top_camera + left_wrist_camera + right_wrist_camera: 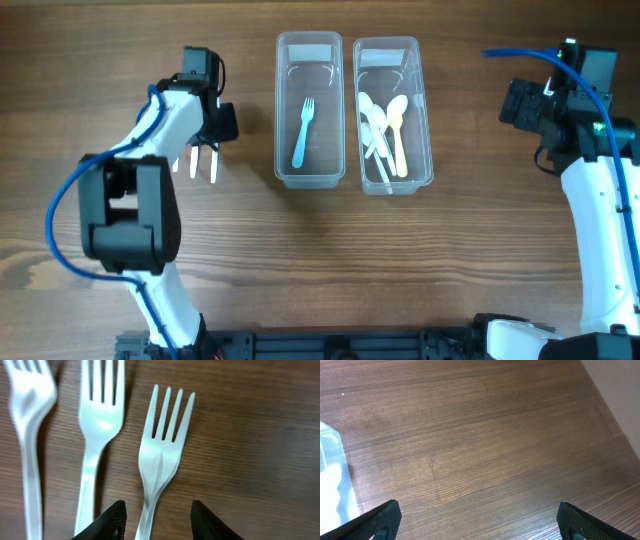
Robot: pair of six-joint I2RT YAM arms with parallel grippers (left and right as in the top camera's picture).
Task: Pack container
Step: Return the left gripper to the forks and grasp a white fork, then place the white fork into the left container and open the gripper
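- On the left of the tabletop (320, 270), three white forks (97, 420) lie flat on the wood, side by side and not touching.
- Left jaws stand partly open astride the handle of the end fork (162, 460). A gap shows on either side, so they grip nothing.
- Long axes of the white forks run near–far. In the left wrist view their tines point away from the jaws.
- Centre-far, two clear tubs stand just beside each other, long sides running near–far.
- Left tub (283, 120) holds a blue fork (302, 132) lying along its length, tines toward the far end.
- Right tub (428, 120) holds pale spoons (385, 130), bowls far and handles near.
- Between the white forks and the left tub lies a strip of bare wood. A broad stretch of wood runs along the near side of both tubs.
- Right jaws are spread wide with nothing between them, over bare wood well right of the right tub.
- Top right in the right wrist view, the tabletop's edge cuts across the corner.
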